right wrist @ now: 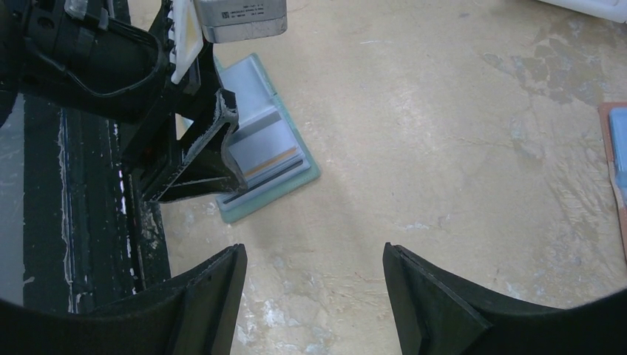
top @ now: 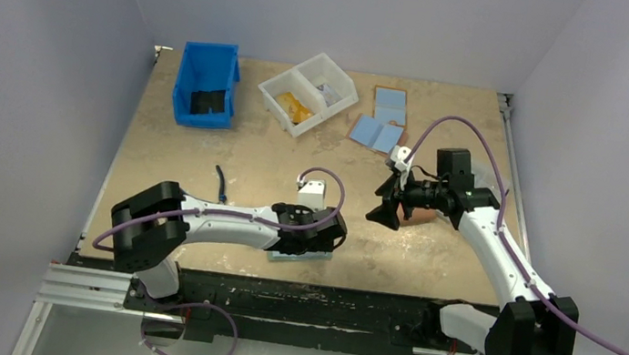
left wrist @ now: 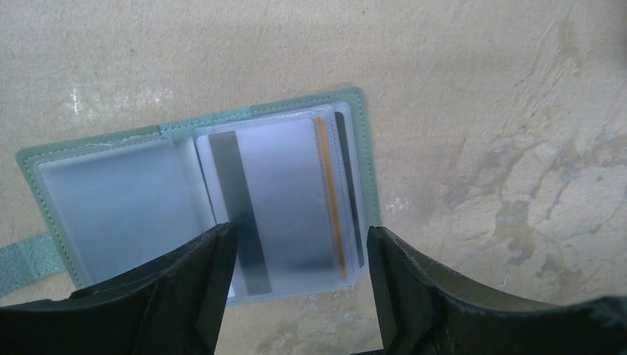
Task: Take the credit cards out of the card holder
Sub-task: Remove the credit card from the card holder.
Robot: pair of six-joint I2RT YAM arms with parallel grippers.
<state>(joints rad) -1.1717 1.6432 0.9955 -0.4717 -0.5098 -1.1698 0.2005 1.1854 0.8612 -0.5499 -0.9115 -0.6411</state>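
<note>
both left gripper [left wrist: 299, 248] fingers stand apart astride plastic credit cards [left wrist: 285, 192] in the teal-green soft card holder [left wrist: 222, 120]; closing may snag sleeves [left wrist: 111, 200]. right gripper [right wrist: 314, 259] gapes empty.

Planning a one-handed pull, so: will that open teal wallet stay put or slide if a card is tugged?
Likely slides: the wallet lies flat and unpinned on the bare table. Its clear sleeves look soft, so may buckle. The cards look thin, probably stiff.

Pale lilac walls [top: 342, 7] close in from nine, twelve and three o'clock around a mottled tan bench [top: 184, 160], evenly lit.
</note>
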